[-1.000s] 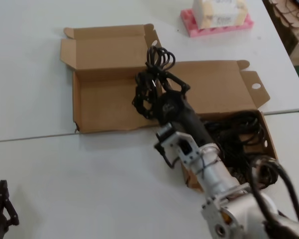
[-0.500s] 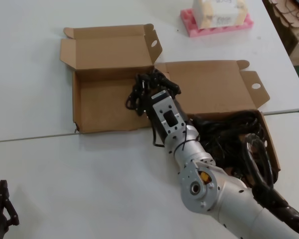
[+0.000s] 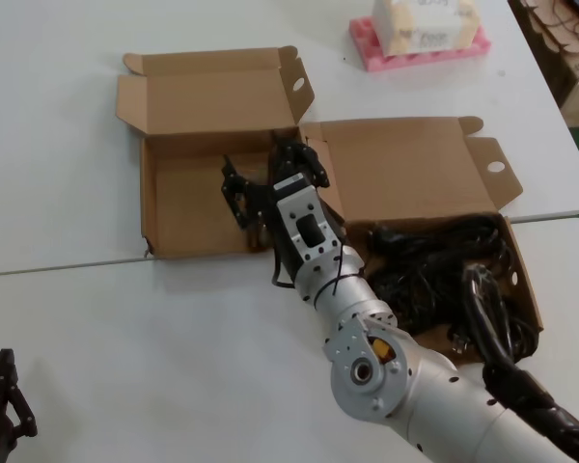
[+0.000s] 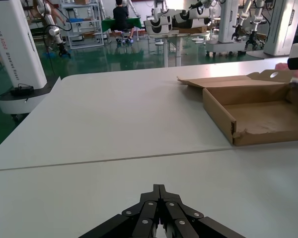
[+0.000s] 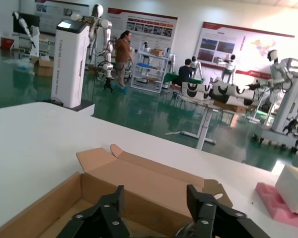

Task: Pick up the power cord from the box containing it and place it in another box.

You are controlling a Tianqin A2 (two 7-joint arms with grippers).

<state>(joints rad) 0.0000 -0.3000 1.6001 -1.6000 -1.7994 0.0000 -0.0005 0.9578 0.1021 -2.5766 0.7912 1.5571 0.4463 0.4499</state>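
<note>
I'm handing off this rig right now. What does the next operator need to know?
Right gripper: open, high over the lip-lid box, on its side nearest the other box.
Left gripper: shut, parked at the near left of the table.
Power cord: nothing shows between the open fingers, and the wrist hides whatever lies beneath.
Source box: holds tangled black cords.
Left to do: confirm a cord lies in the lip-lid box, then withdraw.

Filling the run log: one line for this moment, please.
right gripper open over left box | power cord not discernible there | left gripper shut, parked near-left
</note>
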